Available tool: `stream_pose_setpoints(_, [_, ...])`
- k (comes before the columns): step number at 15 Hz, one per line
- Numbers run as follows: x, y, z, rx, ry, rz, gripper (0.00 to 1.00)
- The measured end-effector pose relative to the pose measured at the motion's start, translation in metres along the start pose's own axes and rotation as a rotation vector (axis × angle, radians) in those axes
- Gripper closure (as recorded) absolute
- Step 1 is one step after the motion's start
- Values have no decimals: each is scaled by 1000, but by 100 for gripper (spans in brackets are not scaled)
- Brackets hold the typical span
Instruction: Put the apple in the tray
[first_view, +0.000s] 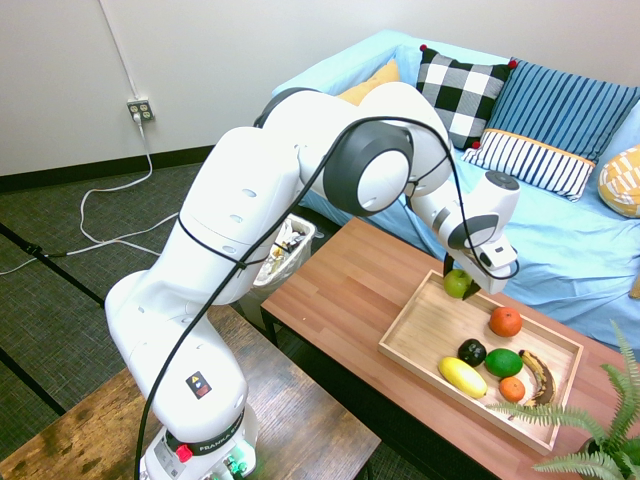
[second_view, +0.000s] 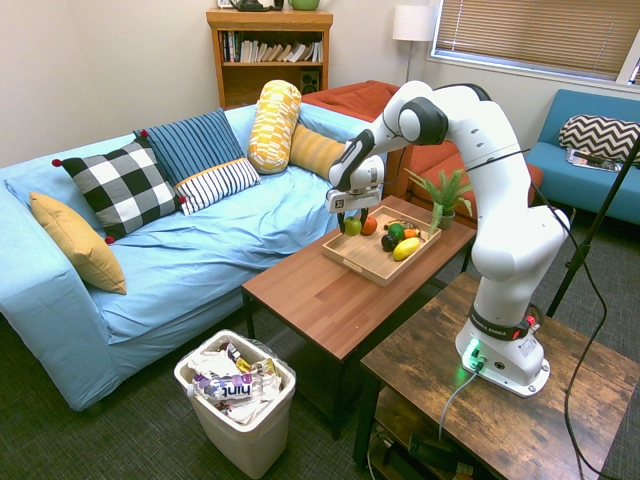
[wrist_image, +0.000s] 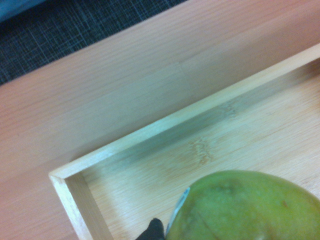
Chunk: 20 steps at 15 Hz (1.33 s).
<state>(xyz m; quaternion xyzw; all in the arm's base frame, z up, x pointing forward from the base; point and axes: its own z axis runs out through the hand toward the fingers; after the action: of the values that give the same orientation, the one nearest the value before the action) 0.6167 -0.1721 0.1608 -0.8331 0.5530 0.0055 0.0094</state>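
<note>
a shallow pale wood tray (first_view: 412, 326) on the tabletop (first_view: 340, 285) holds a yellow fruit (first_view: 462, 376), a dark round one (first_view: 472, 352), a green oval one (first_view: 503, 362), two orange-red fruits (first_view: 505, 321) and a browned banana (first_view: 538, 377). the hand (first_view: 461, 280) is closed around the apple (first_view: 457, 284), round and green, at the tray's corner.

You have a blue-covered sofa (second_view: 210, 240) beside the coffee table (second_view: 310, 300), with a checkered pillow (second_view: 123, 188) on it.
</note>
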Motion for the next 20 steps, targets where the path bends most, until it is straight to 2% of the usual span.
stream_pose_setpoints(6, [2, -4, 50, -25, -39, 18, 100])
stream_pose_setpoints(7, [4, -5, 57, -25, -44, 26, 0])
stream_pose_setpoints(15, [16, -4, 65, -17, -71, 40, 0])
stream_pose_setpoints(20, [33, 5, 53, 4, -62, 34, 0])
